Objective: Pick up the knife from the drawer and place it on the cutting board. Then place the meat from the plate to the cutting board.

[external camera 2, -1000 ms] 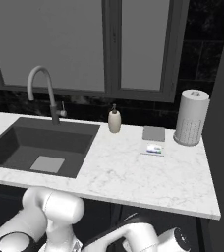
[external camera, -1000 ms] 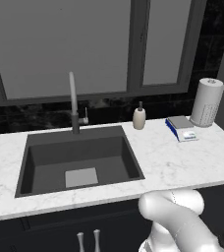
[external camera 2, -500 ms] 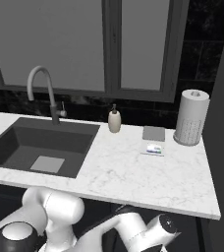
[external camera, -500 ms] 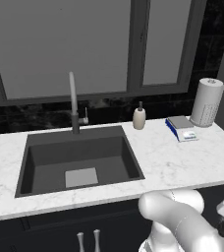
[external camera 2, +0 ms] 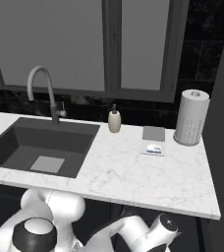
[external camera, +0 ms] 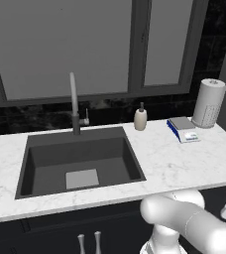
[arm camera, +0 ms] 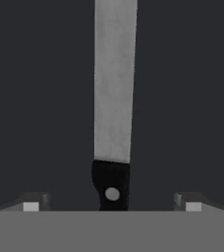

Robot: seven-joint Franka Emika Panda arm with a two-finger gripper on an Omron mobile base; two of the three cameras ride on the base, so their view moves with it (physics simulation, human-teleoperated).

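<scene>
— Pokes out further to the right under the desk (external camera: pixel 184 158) edge than a second ago, talking about the arm (external camera: pixel 189 223) here. Wrist end now peeking in at the right border of the left base view. Same sink (external camera: pixel 40 158) and same faucet (external camera: pixel 74 101) up top, so no camera shift.

— Yep, shows the same nudge from the right base side too, low in front of the cabinets. And the pincer (arm camera: pixel 111 205)?

— Spread wide apart, clamped on nothing. Fingertips (arm camera: pixel 33 204) parked on either side of the knife (arm camera: pixel 114 98), well clear of it.

— And where for the knife exactly?

— Lying flat on the dark drawer floor (arm camera: pixel 35 98). Grey blade running straight away up the hand view, black handle (arm camera: pixel 110 184) with its pale rivet dead centre between the tips. Can't tell how far above it, though.
</scene>
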